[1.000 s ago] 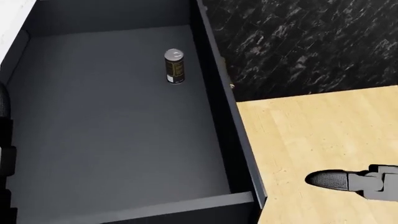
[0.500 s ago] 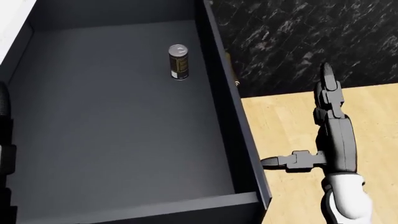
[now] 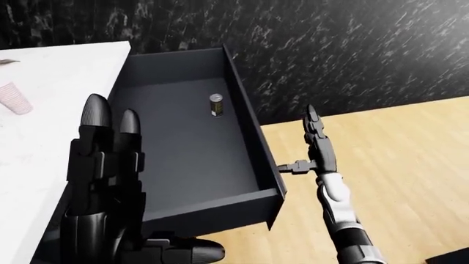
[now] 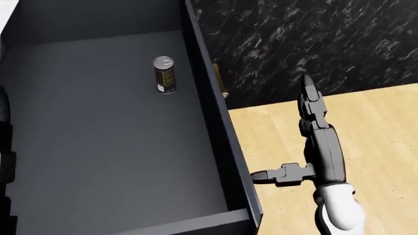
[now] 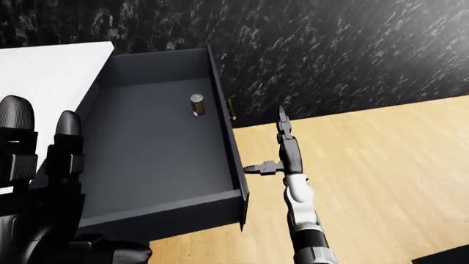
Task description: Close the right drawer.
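Left-eye view: the drawer [image 3: 183,159] stands pulled out from the white counter [image 3: 44,110], a can [image 3: 216,105] upright near its far end. The left robot hand [image 3: 110,181] is raised with fingers spread.

Head view: the right robot hand [image 4: 307,147] is unclenched, its thumb tip just beside the drawer's right wall.

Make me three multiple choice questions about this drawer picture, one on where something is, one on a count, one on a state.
1. Where does the can stand?
A. inside the drawer
B. on the wood floor
C. on the white counter

2. How many cans are in the drawer?
A. three
B. one
C. none

3. How are the right hand's fingers?
A. closed round the can
B. closed round the drawer's wall
C. open, beside the drawer's right wall

Answers: 1 A, it stands on the drawer's floor; 2 B, only one shows; 3 C, the fingers are spread, holding nothing.
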Robot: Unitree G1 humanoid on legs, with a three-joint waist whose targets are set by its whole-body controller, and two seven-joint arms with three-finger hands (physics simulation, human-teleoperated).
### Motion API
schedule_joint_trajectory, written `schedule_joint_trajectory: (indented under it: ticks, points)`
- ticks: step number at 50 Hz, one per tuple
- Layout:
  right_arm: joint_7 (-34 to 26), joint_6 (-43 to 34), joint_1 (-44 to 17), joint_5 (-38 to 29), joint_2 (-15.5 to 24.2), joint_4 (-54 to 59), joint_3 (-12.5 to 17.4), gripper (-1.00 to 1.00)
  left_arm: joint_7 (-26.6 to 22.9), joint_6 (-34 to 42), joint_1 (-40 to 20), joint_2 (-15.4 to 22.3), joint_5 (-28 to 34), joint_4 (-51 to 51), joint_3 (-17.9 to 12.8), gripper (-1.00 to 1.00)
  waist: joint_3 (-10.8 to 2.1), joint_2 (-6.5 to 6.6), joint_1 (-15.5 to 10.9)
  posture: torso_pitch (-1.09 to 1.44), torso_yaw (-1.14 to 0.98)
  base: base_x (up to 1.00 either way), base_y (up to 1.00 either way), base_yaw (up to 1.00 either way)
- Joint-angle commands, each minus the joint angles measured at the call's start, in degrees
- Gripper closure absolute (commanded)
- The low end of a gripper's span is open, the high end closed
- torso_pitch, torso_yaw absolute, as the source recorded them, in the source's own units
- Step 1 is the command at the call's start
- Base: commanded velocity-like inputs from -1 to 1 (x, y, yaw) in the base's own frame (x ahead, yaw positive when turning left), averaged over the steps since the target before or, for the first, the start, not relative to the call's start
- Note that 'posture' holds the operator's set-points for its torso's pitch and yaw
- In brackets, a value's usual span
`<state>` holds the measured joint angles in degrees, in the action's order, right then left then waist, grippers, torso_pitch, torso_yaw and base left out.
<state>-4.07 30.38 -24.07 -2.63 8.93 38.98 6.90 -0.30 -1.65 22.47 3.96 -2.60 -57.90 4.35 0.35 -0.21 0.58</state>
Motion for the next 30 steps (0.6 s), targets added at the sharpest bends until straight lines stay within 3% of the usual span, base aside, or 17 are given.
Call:
schedule_joint_trajectory:
  ticks: [1, 30]
  points:
    - [-2.48, 0.74, -1.61, -1.66, -0.71, -1.5, -2.11, -1.0, 0.22, -1.39, -0.35, 0.17, -0.39, -2.09, -0.34, -1.0, -0.76, -0.15, -0.45, 0.0, 0.0, 0.0, 0.0, 0.0]
    - [-3.43, 2.58, -12.53, -7.02, -3.41, 13.31, -4.98, -1.0, 0.6, 0.0, -1.14, 0.05, -0.15, -2.09, -0.81, -1.0, -0.64, -0.05, -0.06, 0.0, 0.0, 0.0, 0.0, 0.0]
